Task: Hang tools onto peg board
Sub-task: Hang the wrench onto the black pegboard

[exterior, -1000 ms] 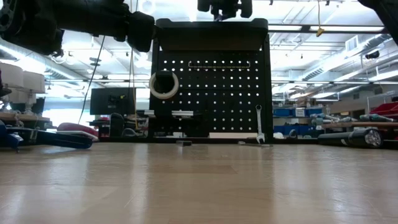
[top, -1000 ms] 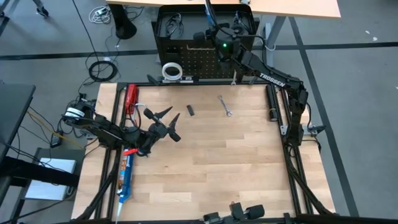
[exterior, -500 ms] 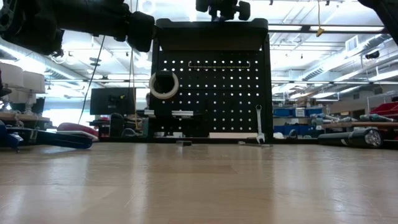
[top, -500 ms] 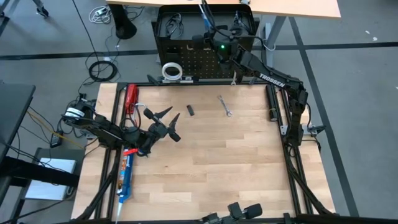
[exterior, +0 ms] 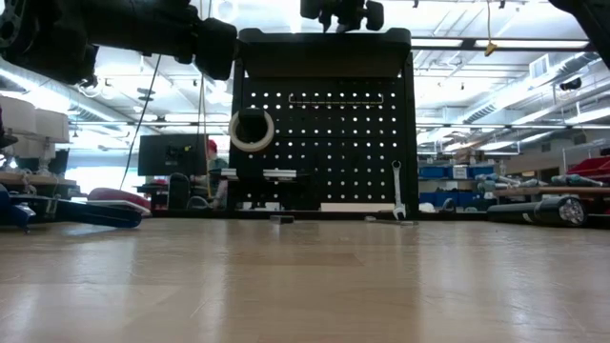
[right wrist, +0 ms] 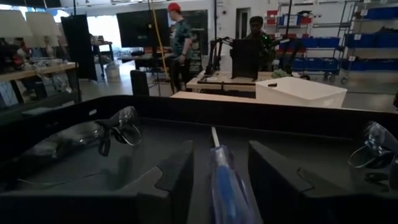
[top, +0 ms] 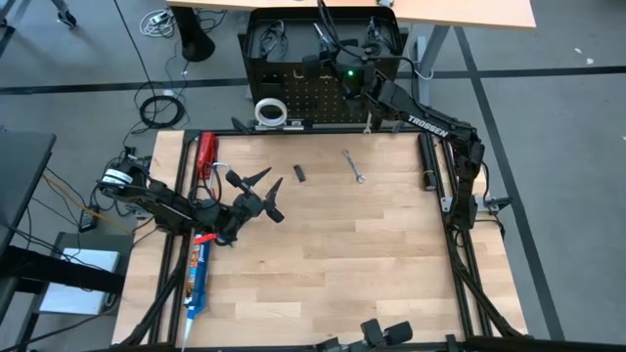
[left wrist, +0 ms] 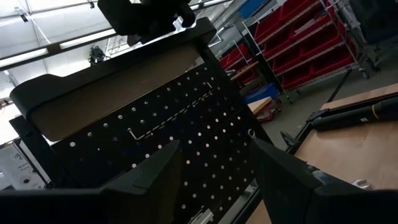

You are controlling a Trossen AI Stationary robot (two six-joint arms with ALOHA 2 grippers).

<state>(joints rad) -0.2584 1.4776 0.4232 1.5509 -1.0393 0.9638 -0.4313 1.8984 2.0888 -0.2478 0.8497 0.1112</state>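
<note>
1. Black perforated metal peg board [top: 308, 98] stands upright at the pale wooden counter's [top: 323, 244] 12 o'clock edge, carrying a white tape roll [top: 271, 110] and a silver wrench [exterior: 397, 188].
2. Right pincer [top: 328, 44] hovers over the board's top tray, part open around a loose blue-handled screwdriver [right wrist: 225, 183]; clear safety glasses [right wrist: 115, 127] lie beside it.
3. Left pincer [top: 256, 192], spread and empty, waits at 9 o'clock near a red-handled tool [top: 205, 154] and a long blue caulking gun [top: 198, 277].
4. A second silver wrench [top: 353, 165] and a small black pen-like tool [top: 300, 173] lie between.

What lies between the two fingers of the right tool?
The blue-handled screwdriver, its metal shaft pointing forward between the dark fingers; the right wrist view shows it.
</note>
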